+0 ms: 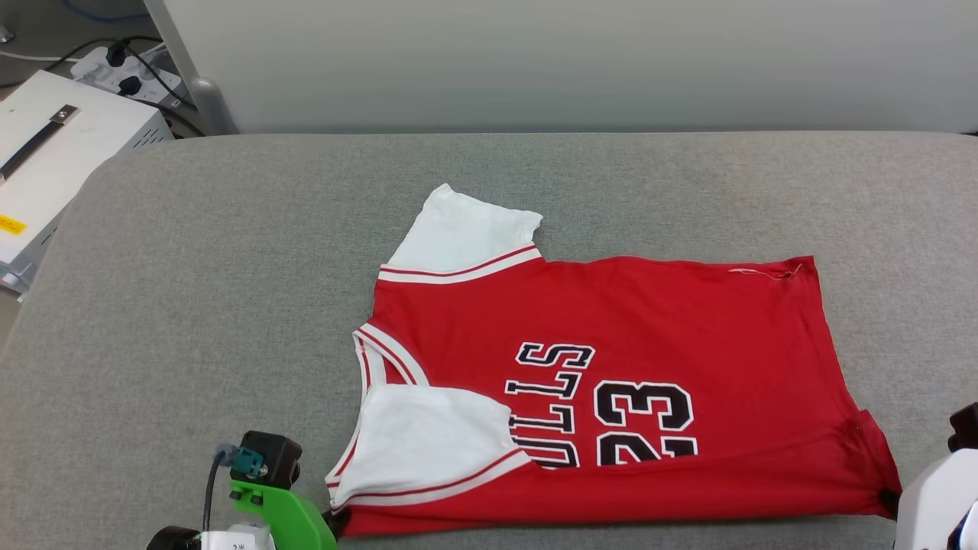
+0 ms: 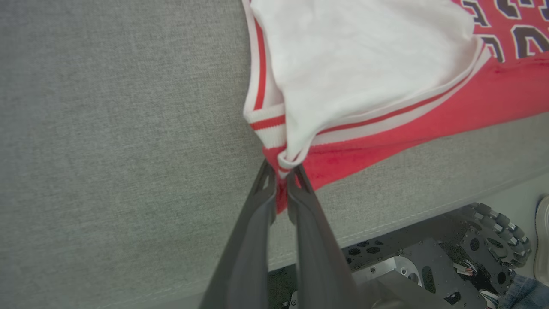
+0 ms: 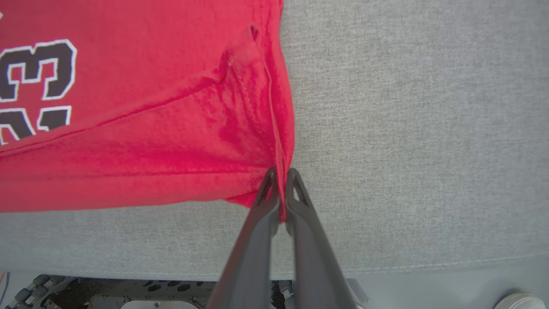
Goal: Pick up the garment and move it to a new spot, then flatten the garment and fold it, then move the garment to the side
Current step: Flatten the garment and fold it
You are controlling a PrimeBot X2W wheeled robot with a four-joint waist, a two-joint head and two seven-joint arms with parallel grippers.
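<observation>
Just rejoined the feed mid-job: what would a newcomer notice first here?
The red garment with white sleeves, spread across the grey padded surface, collar toward the robot's left, its black print partly covered by a folded sleeve. Next, both near corners are pinched: the left jaws shut at the sleeve end, the right jaws at the hem end.
</observation>
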